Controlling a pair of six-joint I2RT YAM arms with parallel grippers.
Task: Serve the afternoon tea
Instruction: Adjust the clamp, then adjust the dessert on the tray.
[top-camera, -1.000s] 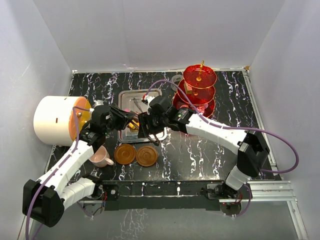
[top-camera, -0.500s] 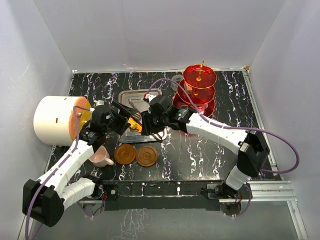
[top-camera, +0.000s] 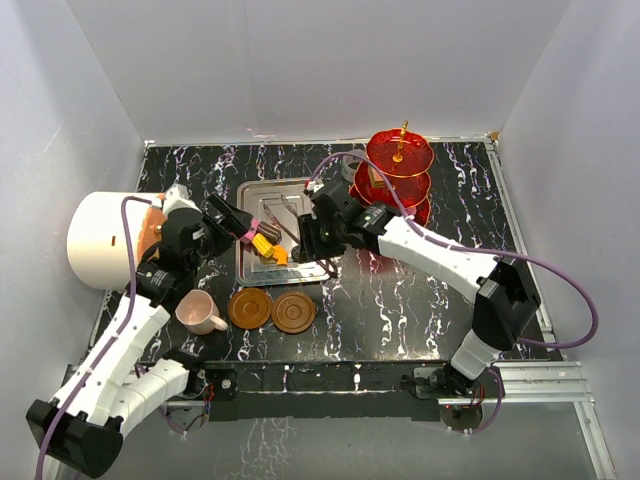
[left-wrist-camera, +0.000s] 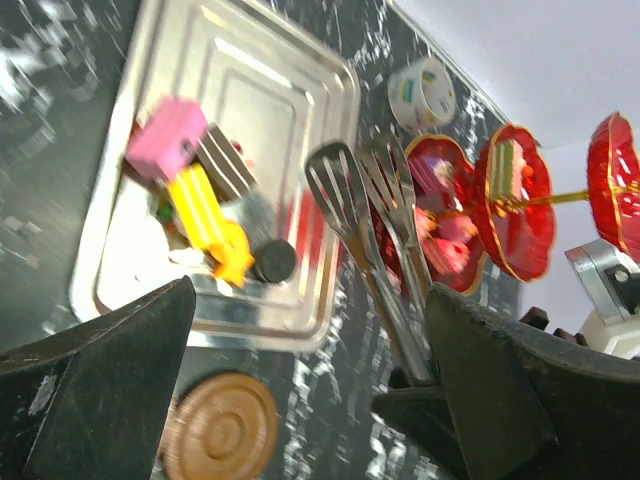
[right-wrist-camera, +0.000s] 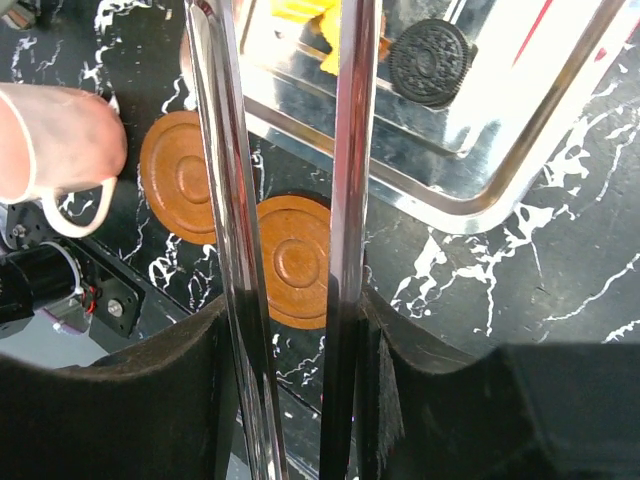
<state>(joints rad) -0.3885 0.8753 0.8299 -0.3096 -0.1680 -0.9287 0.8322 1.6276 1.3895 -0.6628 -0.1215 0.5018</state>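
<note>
- Standing upright on its gold stem, the red three-tier stand (top-camera: 420, 158) occupies the far right-centre of the black marbled table (top-camera: 400, 300). The left wrist view shows sweets on its tiers, among them a green-and-pink slice (left-wrist-camera: 508, 165) on the middle one.
- Steel tray (top-camera: 260, 200): lies flat on the table, just left of the stand.
- Sweets (top-camera: 262, 240): clustered in the tray's near left part. They comprise a pink block (left-wrist-camera: 165, 145), a brown ridged piece (left-wrist-camera: 225, 165), a yellow bar (left-wrist-camera: 200, 205) and a dark round biscuit (left-wrist-camera: 272, 262), all touching or nearly so.
- Left gripper (top-camera: 232, 222): hovers over the tray's left edge and points towards the sweets. Its jaws are spread wide and hold nothing.
- Right gripper (top-camera: 318, 243): hangs over the tray's right edge, clamped around the two steel arms of the tongs (right-wrist-camera: 225, 200).
- Tongs, as seen from the left wrist: the slotted tips (left-wrist-camera: 370, 185) stand slightly apart, above the tray's right side, between the sweets and the stand.
- Saucers: two brown discs, left (top-camera: 250, 307) and right (top-camera: 294, 312). They lie side by side on the table just in front of the tray, and each is bare.
- Pink cup (top-camera: 197, 312): sits on the table just left of the left saucer, not on it, mouth upward and handle turned towards that saucer.
- White drum (top-camera: 100, 240): lies at the table's left edge, behind the left arm, its orange face turned towards the tray.
</note>
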